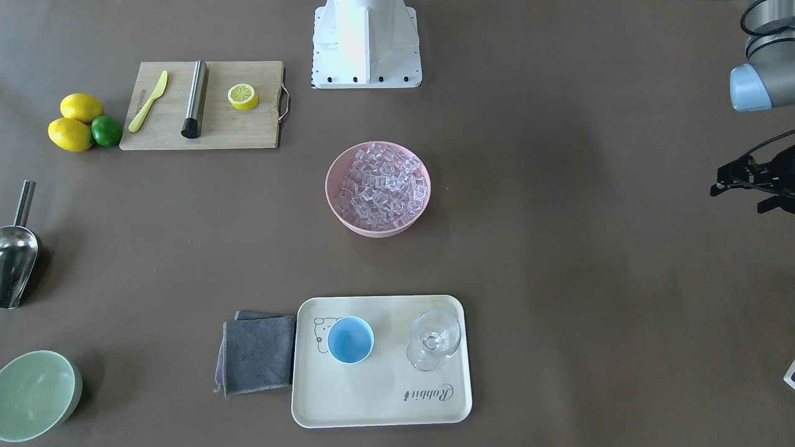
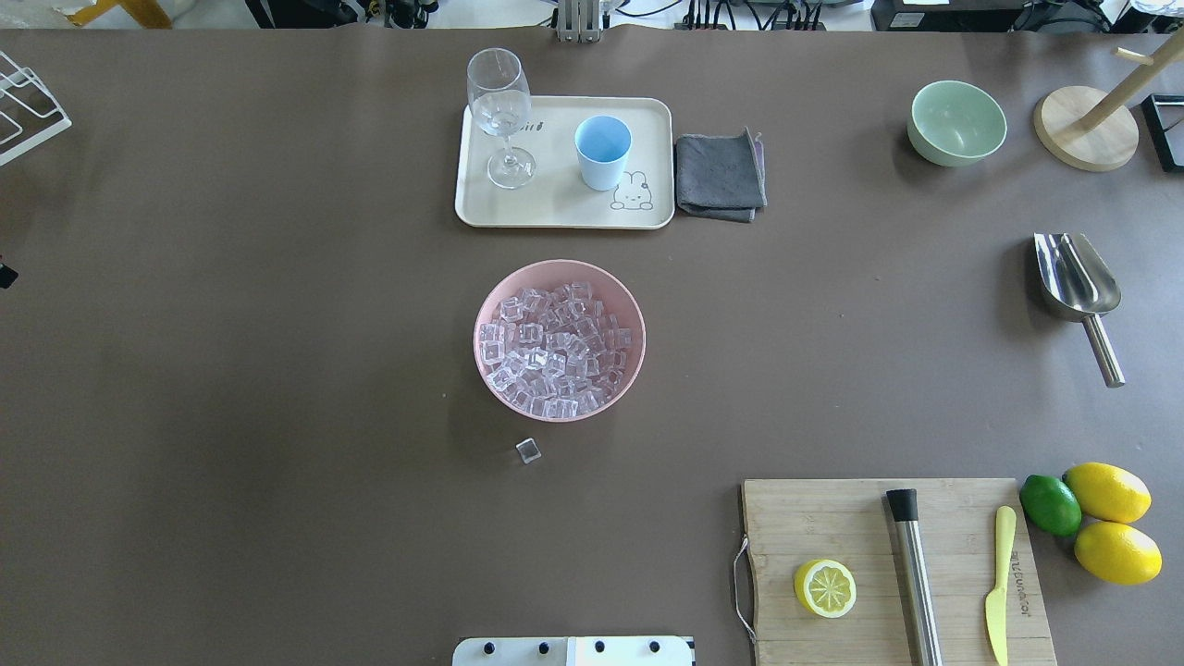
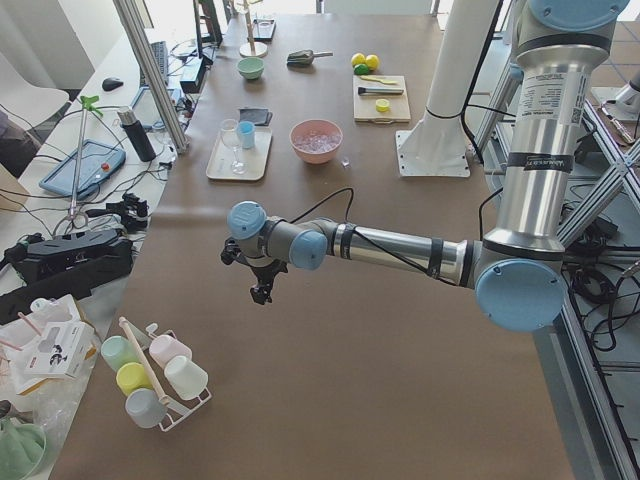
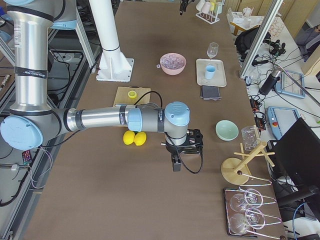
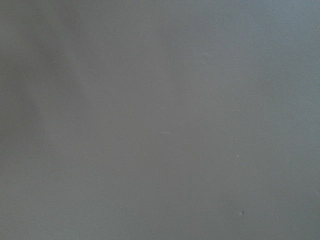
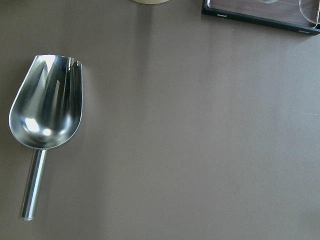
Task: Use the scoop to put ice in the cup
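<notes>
A: Where's the scoop [image 2: 1078,277]?
B: Flat on the table [image 2: 277,370], right side, well apart from the bowl & tray. Trough points far, handle points back twd the robot. It lies free. The right wrist cam has it at the pic's left, hollow side up.
A: Right gripper [image 4: 175,162]?
B: Hangs over the table's right part, pointing down. Seen from the side cam only, but the jaws stand wide open. No obj visible in it.
A: Left gripper [image 3: 260,292]?
B: Out at the left end, above bare tabletop, well apart from the tray. Only part of it shows in the front view, but the jaws are wide open. No obj seen in it either. Its wrist cam shows just brown table.
A: Ice [image 2: 555,351]?
B: Heaped in the pink bowl [image 2: 560,269], table centre. One cube [image 2: 528,450] sits loose on the table, just near-side of the bowl.
A: Cup [image 2: 602,153]?
B: Upright on the cream tray [image 2: 555,208], far of the bowl; inside plain blue, empty. Stemmed glass [image 2: 499,111] stands left of it on the same tray. Grey cloth [image 2: 720,176] lies just right of the tray.
A: Rest?
B: Green bowl [image 2: 957,120] far right, beyond the scoop. Cutting board [image 2: 832,518] near right w/ lemon half [image 2: 824,587], steel cylinder [image 2: 916,583] & yellow knife [image 2: 999,592]. Two lemons [image 2: 1107,492] + lime [image 2: 1050,505] just right of it.
</notes>
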`<state>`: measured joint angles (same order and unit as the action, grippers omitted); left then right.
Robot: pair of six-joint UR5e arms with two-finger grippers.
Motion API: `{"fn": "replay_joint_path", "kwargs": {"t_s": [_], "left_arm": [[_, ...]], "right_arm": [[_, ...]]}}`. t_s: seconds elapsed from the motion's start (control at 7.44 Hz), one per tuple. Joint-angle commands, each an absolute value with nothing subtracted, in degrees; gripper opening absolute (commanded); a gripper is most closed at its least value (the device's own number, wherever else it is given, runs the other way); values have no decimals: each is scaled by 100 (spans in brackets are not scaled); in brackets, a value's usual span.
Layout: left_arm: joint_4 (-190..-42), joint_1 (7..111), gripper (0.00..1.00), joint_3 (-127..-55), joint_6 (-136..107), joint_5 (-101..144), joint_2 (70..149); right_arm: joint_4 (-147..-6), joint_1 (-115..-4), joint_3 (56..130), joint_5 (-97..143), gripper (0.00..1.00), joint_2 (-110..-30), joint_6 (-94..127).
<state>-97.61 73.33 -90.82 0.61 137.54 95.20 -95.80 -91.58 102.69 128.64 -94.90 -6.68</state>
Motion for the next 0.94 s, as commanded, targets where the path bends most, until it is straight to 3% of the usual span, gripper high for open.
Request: {"fn": "replay_joint_path", "kwargs": {"t_s": [0.0, 0.54, 0.81], "left_arm": [[-9765, 7365, 99, -9088, 62, 13755, 9536], [-9756, 7462, 99, -9184, 70, 13755, 9728], [-9765, 7401, 99, -9560, 70, 13772, 9782]], "right_arm": [[-9580, -9158, 10283, 12893, 100, -9501, -677], [-9580, -9158, 10292, 12902, 100, -9510, -668], [-9580, -9158, 10301, 12894, 100, -9518, -642]]}}
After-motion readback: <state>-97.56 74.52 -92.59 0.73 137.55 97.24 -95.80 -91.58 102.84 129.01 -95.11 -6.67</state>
